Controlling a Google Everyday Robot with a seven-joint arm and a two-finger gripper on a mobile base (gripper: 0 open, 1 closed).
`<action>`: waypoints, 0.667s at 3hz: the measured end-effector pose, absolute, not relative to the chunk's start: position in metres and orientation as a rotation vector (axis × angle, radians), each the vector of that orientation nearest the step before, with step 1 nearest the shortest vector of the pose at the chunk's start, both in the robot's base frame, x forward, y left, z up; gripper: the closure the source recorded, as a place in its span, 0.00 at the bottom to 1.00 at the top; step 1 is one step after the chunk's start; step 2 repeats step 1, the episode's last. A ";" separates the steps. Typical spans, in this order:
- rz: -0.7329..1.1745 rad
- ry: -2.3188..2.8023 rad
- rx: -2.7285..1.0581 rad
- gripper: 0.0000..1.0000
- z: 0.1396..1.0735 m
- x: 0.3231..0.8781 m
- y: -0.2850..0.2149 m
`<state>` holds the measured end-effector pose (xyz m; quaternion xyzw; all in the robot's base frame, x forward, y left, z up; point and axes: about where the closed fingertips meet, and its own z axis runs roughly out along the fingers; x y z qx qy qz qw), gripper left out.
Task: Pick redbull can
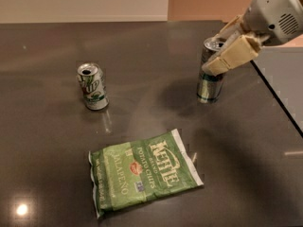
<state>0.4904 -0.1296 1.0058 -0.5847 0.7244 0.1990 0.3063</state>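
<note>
The redbull can [209, 86] is slim and tall, with a blue and silver body and a silver top, at the right of the dark table [142, 46]. My gripper [221, 45] reaches in from the upper right and is shut on the can's upper half. One beige finger [233, 56] crosses the can's front; the other lies behind it. The can is upright and seems to hang just above the tabletop, with its shadow to the left.
A white-and-green soda can [92, 86] stands upright at the left. A green Kettle chips bag [144, 171] lies flat at the front centre. The table's right edge [277, 98] runs diagonally just right of the redbull can.
</note>
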 end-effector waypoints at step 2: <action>0.526 1.914 -1.550 1.00 1.008 0.490 -0.130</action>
